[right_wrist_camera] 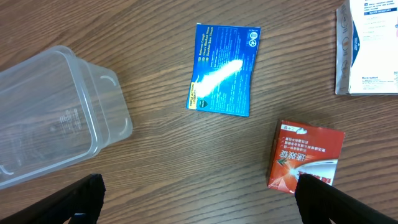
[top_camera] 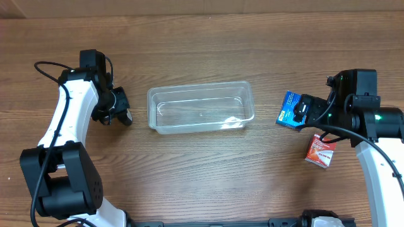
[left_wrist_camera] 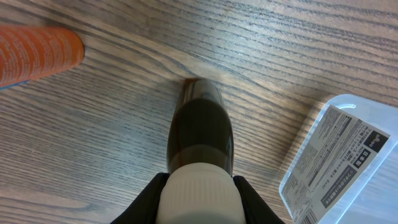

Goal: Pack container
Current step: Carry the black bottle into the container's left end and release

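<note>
a: what does the left gripper (left_wrist_camera: 200, 179) hold?

b: a dark brown bottle (left_wrist_camera: 200, 124). the black fingers (left_wrist_camera: 144, 202) press on both sides of its white ribbed cap (left_wrist_camera: 199, 198). the bottle points away over the wooden table (left_wrist_camera: 112, 124).

a: anything near it?

b: an orange tube (left_wrist_camera: 37, 53) at upper left, well apart (the frame edge cuts it off). at right, a corner of the clear container (left_wrist_camera: 379, 115), with a printed label (left_wrist_camera: 339, 155) showing on it.

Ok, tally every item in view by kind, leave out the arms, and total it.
clear container: 1
dark bottle: 1
orange cylinder, partly out of frame: 1
boxes: 2 (red box, white box)
blue packet: 1
Total: 6
</note>
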Controlling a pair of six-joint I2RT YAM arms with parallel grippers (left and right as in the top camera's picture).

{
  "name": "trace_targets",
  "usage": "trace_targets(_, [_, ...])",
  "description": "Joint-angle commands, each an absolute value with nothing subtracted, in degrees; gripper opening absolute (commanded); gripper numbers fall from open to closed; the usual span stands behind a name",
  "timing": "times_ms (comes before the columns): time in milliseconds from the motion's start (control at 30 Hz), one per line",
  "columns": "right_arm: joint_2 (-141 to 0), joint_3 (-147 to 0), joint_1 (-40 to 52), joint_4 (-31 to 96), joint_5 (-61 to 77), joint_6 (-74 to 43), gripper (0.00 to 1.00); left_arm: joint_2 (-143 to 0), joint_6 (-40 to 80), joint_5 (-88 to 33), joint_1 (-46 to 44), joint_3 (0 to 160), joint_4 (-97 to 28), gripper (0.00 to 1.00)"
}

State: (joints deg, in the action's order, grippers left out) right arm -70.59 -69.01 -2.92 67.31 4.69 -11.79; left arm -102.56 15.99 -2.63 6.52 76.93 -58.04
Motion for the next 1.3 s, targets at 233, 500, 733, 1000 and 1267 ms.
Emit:
trace_targets(233, [-70.43, -70.57, -3.03, 66.7, 5.21, -12.01, 1.0, -103.0, 15.88, -9.54, 6.72, 85.41, -63.61, 0.05])
trace_targets(500, [-70.43, -70.57, -3.03, 66.43, 5.21, -12.01, 1.0, -102.5, 15.18, -11.4, 3.14, 105.78, -76.64, 0.04])
trace_targets(733, [-70.43, -70.57, -3.03, 66.3, 5.21, -12.01, 1.0, -101.03, 14.11, -10.26, -6.85, 109.12, -78.41, 0.04])
trace_targets(1000, [-70.43, -70.57, -3.03, 66.65, 5.21, -12.01, 1.0, -101.25, 16.45, 0.84, -16.58, 100.55, -75.5, 0.04])
trace_targets(1267, [-70.43, -70.57, -3.03, 66.94, 5.21, -12.01, 1.0, -101.8, 17.02, 3.11, -16.4, 87.81, -63.4, 0.04])
